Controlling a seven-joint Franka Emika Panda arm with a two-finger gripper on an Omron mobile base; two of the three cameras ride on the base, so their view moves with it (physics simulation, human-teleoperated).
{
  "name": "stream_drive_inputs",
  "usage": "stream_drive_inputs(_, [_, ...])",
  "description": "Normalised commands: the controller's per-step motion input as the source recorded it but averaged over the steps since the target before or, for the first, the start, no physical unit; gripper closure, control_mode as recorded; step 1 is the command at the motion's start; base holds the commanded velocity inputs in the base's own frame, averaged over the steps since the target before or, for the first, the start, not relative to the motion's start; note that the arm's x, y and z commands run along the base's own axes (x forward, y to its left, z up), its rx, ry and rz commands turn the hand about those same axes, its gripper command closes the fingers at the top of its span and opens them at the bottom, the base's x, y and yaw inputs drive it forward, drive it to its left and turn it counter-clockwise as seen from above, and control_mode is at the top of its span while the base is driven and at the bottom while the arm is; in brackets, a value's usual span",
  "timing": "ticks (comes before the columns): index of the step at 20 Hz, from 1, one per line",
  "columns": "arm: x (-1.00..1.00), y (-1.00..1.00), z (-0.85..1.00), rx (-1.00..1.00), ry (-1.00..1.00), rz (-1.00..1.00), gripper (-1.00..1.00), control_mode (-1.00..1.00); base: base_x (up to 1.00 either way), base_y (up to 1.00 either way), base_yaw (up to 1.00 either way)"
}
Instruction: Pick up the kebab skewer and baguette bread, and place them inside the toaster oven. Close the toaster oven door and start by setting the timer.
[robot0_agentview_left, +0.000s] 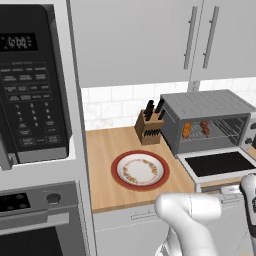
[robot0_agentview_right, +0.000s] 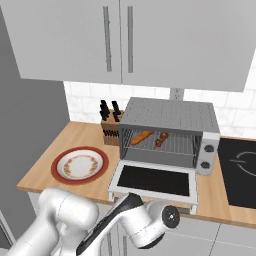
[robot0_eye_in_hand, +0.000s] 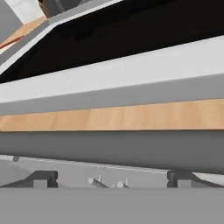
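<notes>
two tall pale wall cabinets (robot0_agentview_right: 125, 40) hung over the wooden counter (robot0_agentview_left: 107, 150), with the black microwave (robot0_agentview_left: 30, 85) and the built-in wall oven (robot0_agentview_left: 35, 220) stacked at the left of the left base view and a dark cooktop (robot0_agentview_right: 240, 170) at the far right of the right base view. next in size, the toaster oven (robot0_agentview_right: 170, 117) stood on the counter against the tiled wall, its ribbed grey top toward the cabinets. the toaster oven door (robot0_agentview_right: 155, 181) was folded fully down, lying flat and reaching out toward the counter's front edge, dark glass facing up. the red-rimmed plate (robot0_agentview_left: 140, 170) sat on the counter to the oven's left, close beside it, with nothing on it. a wooden knife block (robot0_agentview_left: 149, 127) stood just beside the oven's left rear corner. inside the oven, the baguette bread (robot0_agentview_right: 142, 136) lay on the wire rack at the left, angled, and the kebab skewer (robot0_agentview_right: 161, 139) lay near it on the same rack toward the middle; whether the two touched could not be told. the gripper (robot0_eye_in_hand: 113, 179) was low at the counter's front, its small dark fingertips (robot0_eye_in_hand: 43, 178) spread as wide as they go and holding nothing; in the hand view it faced the underside of the lowered door's grey edge and the counter's wooden front strip.
</notes>
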Motion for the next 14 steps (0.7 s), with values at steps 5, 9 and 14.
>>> stream_drive_inputs(5, [1.0, 0.72, 0.15, 0.0, -0.48, -0.02, -1.0, -1.0, 0.0, 0.0, 0.0])
stream_drive_inputs(9, [1.0, 0.69, 0.26, 0.0, -0.44, 0.0, -1.0, -1.0, 0.0, 0.0, 0.0])
stream_drive_inputs(14, [1.0, 0.48, 0.71, -0.05, -0.27, -0.01, -1.0, -1.0, 0.0, 0.0, 0.0])
